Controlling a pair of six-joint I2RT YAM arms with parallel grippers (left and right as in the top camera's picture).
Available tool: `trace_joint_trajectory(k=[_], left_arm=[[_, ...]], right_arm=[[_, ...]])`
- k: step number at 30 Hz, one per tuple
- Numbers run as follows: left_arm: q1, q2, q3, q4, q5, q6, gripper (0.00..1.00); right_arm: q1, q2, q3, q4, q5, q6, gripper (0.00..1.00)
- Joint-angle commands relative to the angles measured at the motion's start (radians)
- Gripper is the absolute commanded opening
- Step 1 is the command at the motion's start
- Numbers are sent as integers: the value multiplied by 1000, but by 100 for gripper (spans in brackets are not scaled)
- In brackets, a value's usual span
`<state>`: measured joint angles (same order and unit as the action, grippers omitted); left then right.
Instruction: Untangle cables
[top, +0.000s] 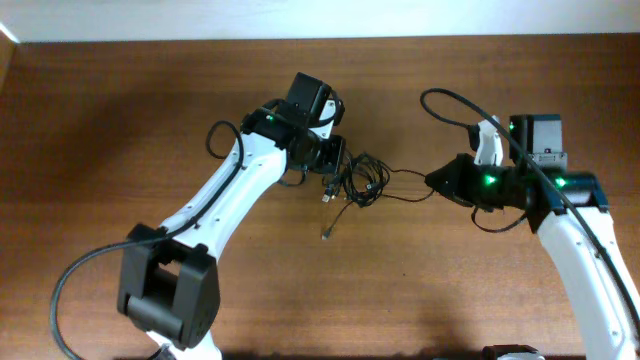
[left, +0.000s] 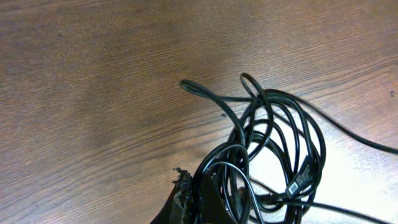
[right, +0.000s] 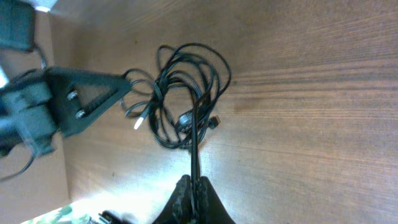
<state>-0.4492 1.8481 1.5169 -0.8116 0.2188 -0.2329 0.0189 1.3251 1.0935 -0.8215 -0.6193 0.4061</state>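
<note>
Overhead, left pincer (top: 338, 165): we see it touching the cables (top: 360, 180), the clump just beyond its tip, held up off the table (top: 150, 100).
Overhead, right pincer (top: 433, 182): two thin strands run from its tip to the clump.
Left wrist, left pincer (left: 208, 196): pressed together on strands (we see only dark tips); the cables (left: 295, 185) loop ahead of it and to its right.
Right wrist, right pincer (right: 194, 196): pinching one strand of the cables (right: 195, 134), with the clump straight ahead.

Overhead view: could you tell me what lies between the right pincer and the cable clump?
Two thin black strands run from clump to right pincer over bare table; the right wrist view shows one of them too.
</note>
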Motion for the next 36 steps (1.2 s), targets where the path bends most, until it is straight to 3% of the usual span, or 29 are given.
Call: trace_joint_trajectory(k=[1, 6, 10, 14, 17, 19, 22, 23, 25, 28, 30, 32, 33, 34, 36], left_arm=[[8, 81, 11, -1, -34, -17, 0], [8, 192, 11, -2, -34, -17, 0], [8, 219, 11, 10, -83, -17, 9], [8, 219, 11, 10, -116, -17, 5], [10, 219, 11, 10, -138, -16, 11], [24, 218, 27, 10, -97, 59, 12], [129, 190, 158, -43, 151, 232, 19], [195, 169, 230, -70, 202, 250, 23], [257, 145, 269, -76, 252, 249, 28], [262, 145, 266, -118, 256, 262, 28], [262, 145, 266, -118, 256, 265, 28], [255, 145, 266, -119, 257, 265, 29], [242, 145, 266, -119, 256, 265, 30], [208, 145, 266, -125, 257, 284, 33], [134, 145, 266, -141, 256, 296, 36]], right_arm=[[-7, -100, 19, -32, -8, -29, 4], [-85, -272, 25, -65, -27, -29, 4], [-99, -374, 107, -100, -61, -29, 4], [-99, -391, 219, -154, -53, -53, 4], [-99, -387, 254, -195, -16, -63, 4], [-98, -357, 254, -192, -17, -58, 4], [-84, -243, 254, -45, -129, -10, 4], [-1, -125, 270, 128, -212, 72, 4], [95, 5, 326, 200, -222, 93, 4], [116, 167, 334, 80, -114, 49, 4], [80, 248, 334, -40, 83, 9, 7], [21, 258, 334, -75, 230, 9, 13], [-25, 258, 334, -95, 259, -24, 43], [-79, 258, 334, -135, 278, -62, 85], [-128, 262, 333, -190, 325, -89, 95]])
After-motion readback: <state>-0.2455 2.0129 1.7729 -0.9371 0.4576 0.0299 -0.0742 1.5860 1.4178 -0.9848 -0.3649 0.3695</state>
